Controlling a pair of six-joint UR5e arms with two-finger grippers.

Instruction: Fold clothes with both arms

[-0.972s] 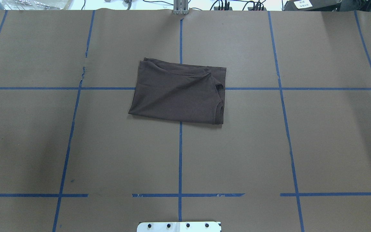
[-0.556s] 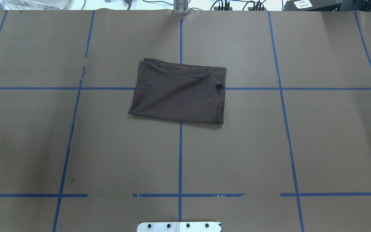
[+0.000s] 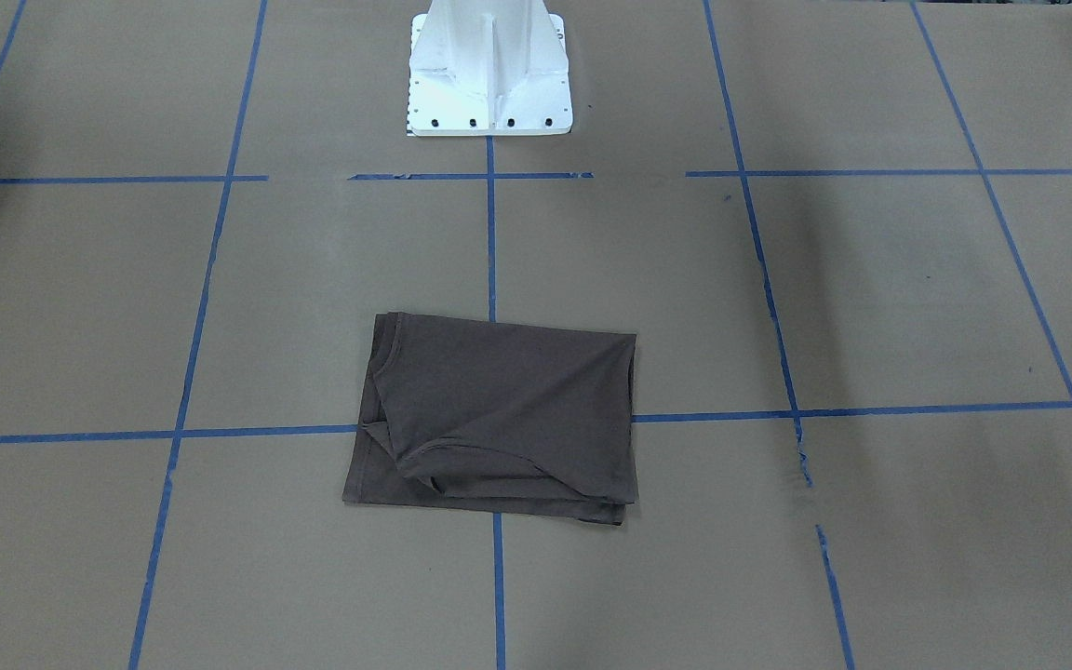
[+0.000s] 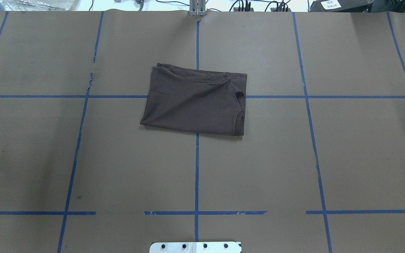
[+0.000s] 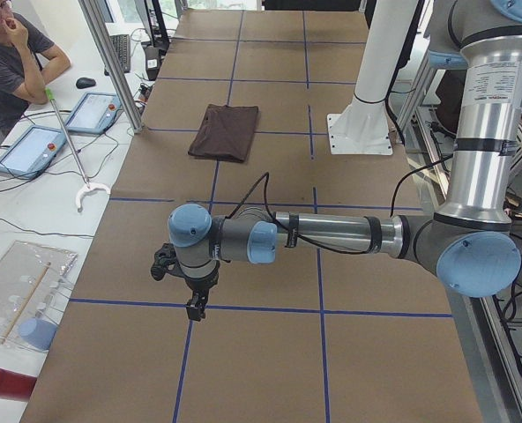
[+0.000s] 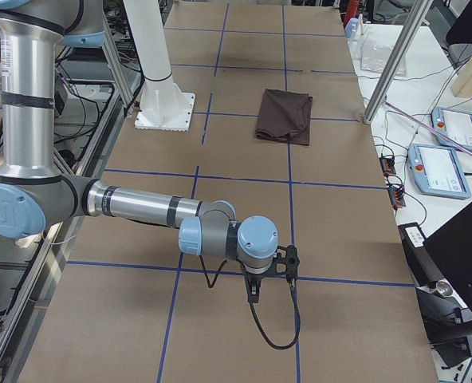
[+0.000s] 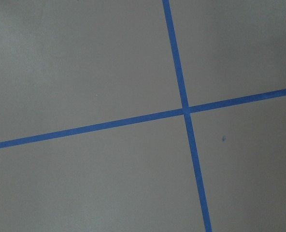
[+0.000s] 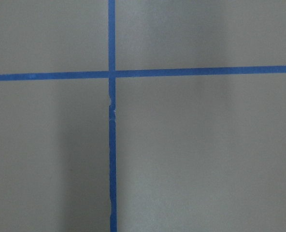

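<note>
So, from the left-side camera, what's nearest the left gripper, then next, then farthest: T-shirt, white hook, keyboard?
From the left gripper:
1. white hook, off to the side, just past the table edge.
2. T-shirt, farther ahead, lying folded.
3. keyboard, far back, off to the side.

Robotics lab: table (image 4: 364,158) w/ blue tape grid, teach pendants (image 6: 441,170), white arm pedestal (image 3: 488,65).

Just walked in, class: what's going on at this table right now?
A dark T-shirt lies already folded into a rectangle in the middle of the paper-covered table, over a crossing of blue tape lines. Nothing is touching it. The left gripper and the right gripper hang over bare paper toward opposite ends of the table, well away from it. A person sits at the side desk.
</note>
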